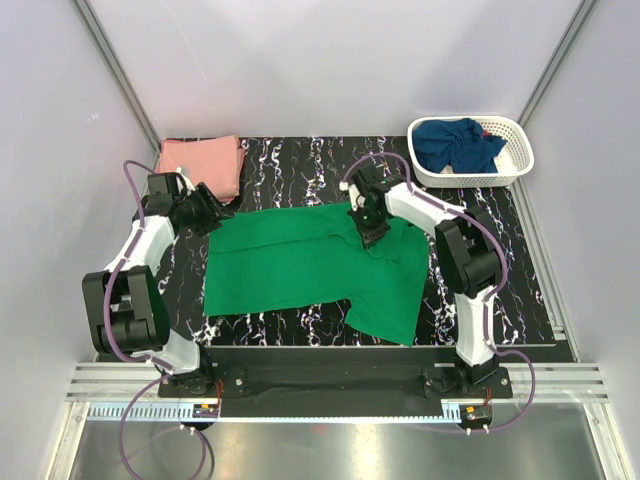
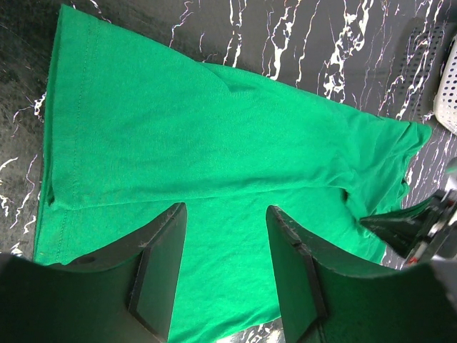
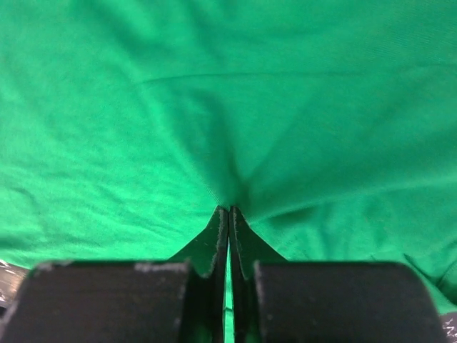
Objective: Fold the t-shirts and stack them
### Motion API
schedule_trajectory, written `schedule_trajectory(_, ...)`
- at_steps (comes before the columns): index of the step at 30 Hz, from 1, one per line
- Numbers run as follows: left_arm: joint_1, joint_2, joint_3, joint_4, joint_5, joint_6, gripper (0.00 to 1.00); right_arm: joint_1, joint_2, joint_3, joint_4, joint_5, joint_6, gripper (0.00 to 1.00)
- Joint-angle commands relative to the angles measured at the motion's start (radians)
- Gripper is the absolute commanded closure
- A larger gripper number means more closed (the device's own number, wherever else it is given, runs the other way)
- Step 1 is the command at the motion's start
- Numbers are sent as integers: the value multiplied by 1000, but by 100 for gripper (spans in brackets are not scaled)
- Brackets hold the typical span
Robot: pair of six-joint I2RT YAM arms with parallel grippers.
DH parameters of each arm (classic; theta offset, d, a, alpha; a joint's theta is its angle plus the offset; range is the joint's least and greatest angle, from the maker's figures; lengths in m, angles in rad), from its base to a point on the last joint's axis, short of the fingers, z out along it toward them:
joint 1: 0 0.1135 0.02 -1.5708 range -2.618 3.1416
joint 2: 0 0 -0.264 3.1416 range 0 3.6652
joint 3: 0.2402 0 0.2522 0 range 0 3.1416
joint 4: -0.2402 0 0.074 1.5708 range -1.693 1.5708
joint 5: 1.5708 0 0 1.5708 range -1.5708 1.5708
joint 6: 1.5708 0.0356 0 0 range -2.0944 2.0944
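Observation:
The green t-shirt (image 1: 300, 265) lies spread out, partly folded, in the middle of the black marble mat (image 1: 300, 160). My right gripper (image 1: 370, 232) is shut on a pinch of its cloth near the upper right; the fabric (image 3: 214, 107) puckers into the closed tips of that gripper (image 3: 228, 209). My left gripper (image 1: 207, 213) hovers open at the shirt's upper left corner, and in its own view this gripper (image 2: 227, 209) has only the green shirt (image 2: 214, 128) showing between its fingers. A folded salmon pink t-shirt (image 1: 202, 162) lies at the back left. The navy t-shirt (image 1: 458, 145) is crumpled in the basket.
The white lattice basket (image 1: 520, 160) stands at the back right corner of the mat, and its edge (image 2: 450, 86) shows in the left wrist view. Grey walls with metal rails close in both sides. The arm bases sit along the near rail (image 1: 340, 385).

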State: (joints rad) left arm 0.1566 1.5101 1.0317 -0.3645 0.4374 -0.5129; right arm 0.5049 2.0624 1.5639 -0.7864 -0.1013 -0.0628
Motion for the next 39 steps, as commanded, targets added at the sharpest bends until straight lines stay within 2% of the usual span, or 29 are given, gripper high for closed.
schedule_trajectory(1,0,7,10,44,18,7,46,-68,-12,57,44,-76,87,91)
schedule_trajectory(3,0,2,5,48,21,1,46,-82,22,94,58,-80,113,90)
schedule_trajectory(8,0,-4,2,48,18,8,46,-82,103,169,50,40,127,91)
schedule_trajectory(15,0,9,4,39,6,8,46,-81,100,188,72,144,139,72)
schedule_trajectory(18,0,4,1,41,1,7,46,-81,87,185,70,234,133,70)
schedule_trajectory(26,0,1,5,35,-6,13,46,-26,-51,143,73,272,116,74)
schedule_trajectory(35,0,4,5,36,-3,13,46,63,-134,30,151,281,106,66)
schedule_trajectory(37,0,4,7,39,-3,13,46,96,-146,7,183,270,101,70)
schedule_trajectory(39,0,5,7,36,-3,13,45,116,-157,-36,219,227,98,85)
